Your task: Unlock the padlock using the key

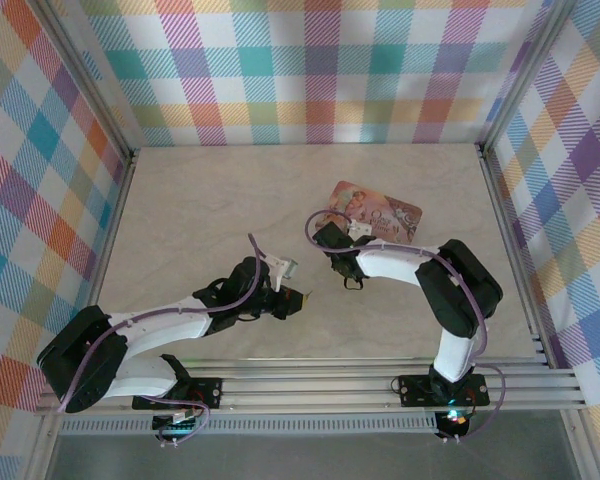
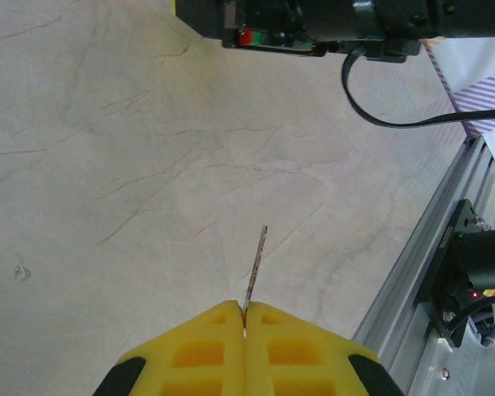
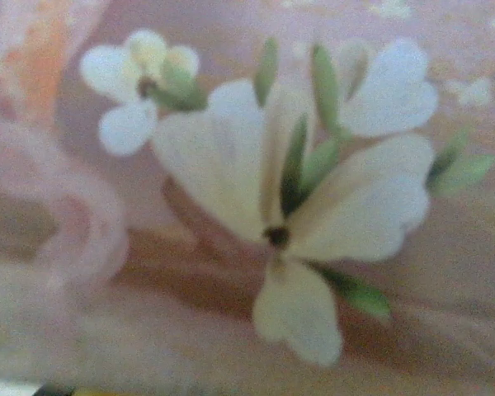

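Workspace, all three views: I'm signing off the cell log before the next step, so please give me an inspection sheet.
Surface: pale marbled table with faint dark veins.
Job's things: thin grey key pinched in the left gripper, blade pointing forward above the table.
Clutter: pink flower-printed box lying flat, right of centre.
Grippers: left gripper shut on the key; right gripper at the box's near edge, open or shut cannot be judged.
Cables: purple cables loop along both arms; black cable hangs in the left wrist view.
Surroundings: plaid walls on three sides; metal rail along the near edge.
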You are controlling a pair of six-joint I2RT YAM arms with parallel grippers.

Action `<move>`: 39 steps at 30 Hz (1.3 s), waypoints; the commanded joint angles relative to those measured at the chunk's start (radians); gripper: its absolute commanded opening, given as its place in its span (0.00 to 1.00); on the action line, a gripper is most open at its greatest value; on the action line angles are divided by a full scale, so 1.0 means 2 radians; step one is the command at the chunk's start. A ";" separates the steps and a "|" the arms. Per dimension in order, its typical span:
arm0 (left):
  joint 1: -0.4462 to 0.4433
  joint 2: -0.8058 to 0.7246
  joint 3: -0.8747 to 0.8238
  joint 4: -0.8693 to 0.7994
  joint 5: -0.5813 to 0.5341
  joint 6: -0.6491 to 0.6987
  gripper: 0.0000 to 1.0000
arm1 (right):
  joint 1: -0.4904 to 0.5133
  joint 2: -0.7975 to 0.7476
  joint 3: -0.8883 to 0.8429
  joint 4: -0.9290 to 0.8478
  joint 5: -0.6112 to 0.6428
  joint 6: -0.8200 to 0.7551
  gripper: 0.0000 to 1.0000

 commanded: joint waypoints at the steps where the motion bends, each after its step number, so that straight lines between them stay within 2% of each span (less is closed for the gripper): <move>1: 0.006 -0.019 0.017 -0.027 0.010 0.023 0.00 | -0.004 -0.009 -0.014 0.026 0.010 -0.022 0.18; 5: 0.006 -0.031 0.010 -0.030 0.004 0.026 0.00 | -0.004 -0.031 -0.016 0.032 -0.004 -0.071 0.11; 10: 0.007 -0.044 0.002 -0.028 -0.004 0.026 0.00 | -0.006 -0.065 -0.022 0.034 -0.067 -0.138 0.00; 14: 0.006 -0.043 -0.008 -0.010 0.002 0.027 0.00 | -0.016 -0.099 -0.025 0.018 -0.145 -0.166 0.00; 23: 0.007 -0.021 -0.010 0.049 0.014 0.006 0.00 | -0.056 -0.168 -0.033 -0.056 -0.270 -0.150 0.00; 28: 0.007 -0.007 -0.004 0.047 0.014 0.010 0.00 | -0.056 -0.183 -0.027 -0.095 -0.260 -0.121 0.01; 34: 0.007 -0.009 0.007 0.012 0.014 0.013 0.00 | -0.027 -0.171 -0.036 -0.077 -0.259 -0.117 0.01; 39: 0.007 -0.027 0.009 -0.017 0.011 0.021 0.00 | -0.037 -0.146 -0.065 -0.071 -0.241 -0.109 0.01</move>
